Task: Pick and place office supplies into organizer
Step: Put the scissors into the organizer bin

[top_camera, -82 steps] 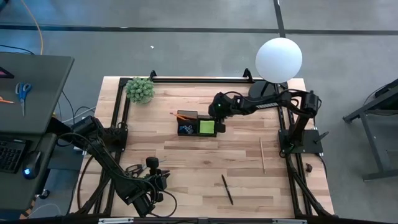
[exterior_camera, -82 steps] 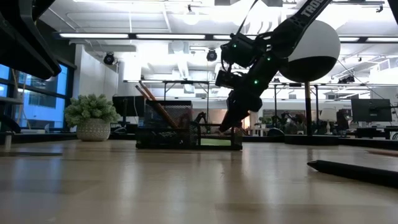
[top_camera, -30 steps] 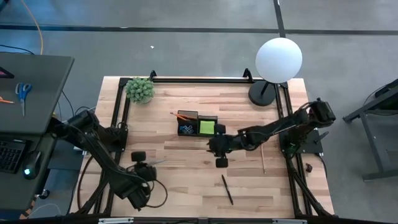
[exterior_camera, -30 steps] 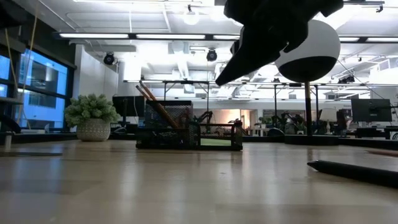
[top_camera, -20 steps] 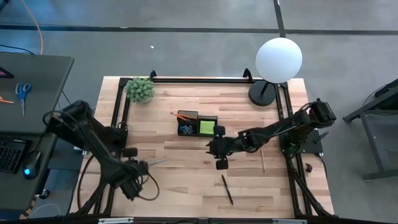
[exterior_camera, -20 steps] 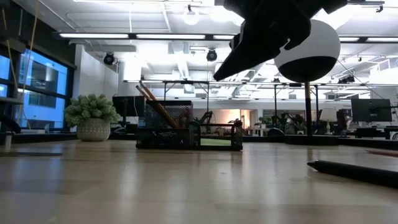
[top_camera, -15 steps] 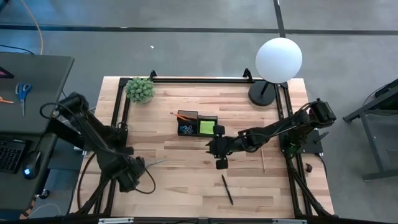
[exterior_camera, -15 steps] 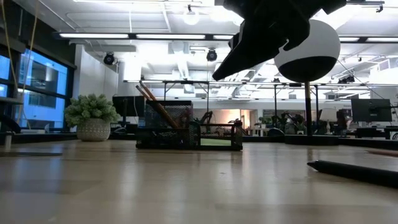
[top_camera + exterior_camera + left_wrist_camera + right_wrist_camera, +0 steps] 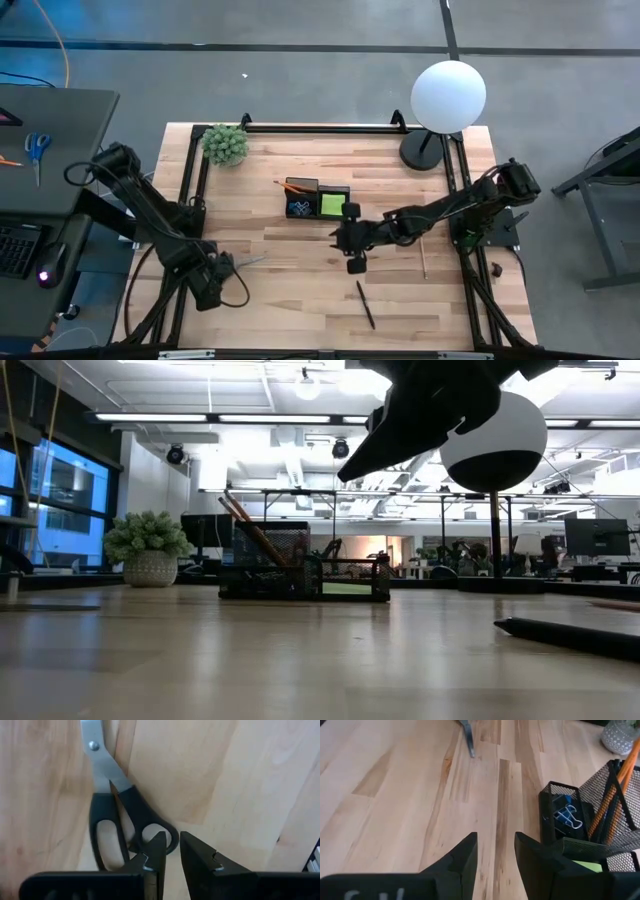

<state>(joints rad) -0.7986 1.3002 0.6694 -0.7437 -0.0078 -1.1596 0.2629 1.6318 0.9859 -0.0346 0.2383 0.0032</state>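
Note:
Black-handled scissors [image 9: 243, 262] [image 9: 112, 800] lie flat near the table's near left edge, blades toward the right. My left gripper [image 9: 220, 270] [image 9: 172, 845] points down at their handle end, slightly open around the rim of one handle ring. The black organizer [image 9: 318, 200] [image 9: 305, 574] [image 9: 585, 825] stands mid-table, holding orange pencils [image 9: 620, 780], a blue binder clip [image 9: 568, 816] and a lime-green pad [image 9: 332, 204]. My right gripper [image 9: 338, 240] [image 9: 495, 855] [image 9: 350, 472] hovers open and empty just near-right of it, pointing toward the table's left. A dark pen [image 9: 366, 304] [image 9: 570, 635] and a wooden pencil [image 9: 422, 250] lie loose. My left gripper has the rim of one handle ring [image 9: 173, 839] between its two fingers, one finger [image 9: 158, 851] inside the ring and the other outside. The fingers come from above, pointing down. The scissors lie flat on the table.
A small green plant [image 9: 226, 144] stands at the far left corner and a white globe lamp [image 9: 448, 95] with a round black base [image 9: 420, 150] at the far right. Black frame rails [image 9: 320, 128] edge the table. Bare wood spreads between scissors and organizer.
My left arm has swung its elbow toward the far left, and its gripper has tipped from a slant to pointing nearly straight down, shifting a little toward the table's left edge. The scissors have stayed where they were, flat on the table.

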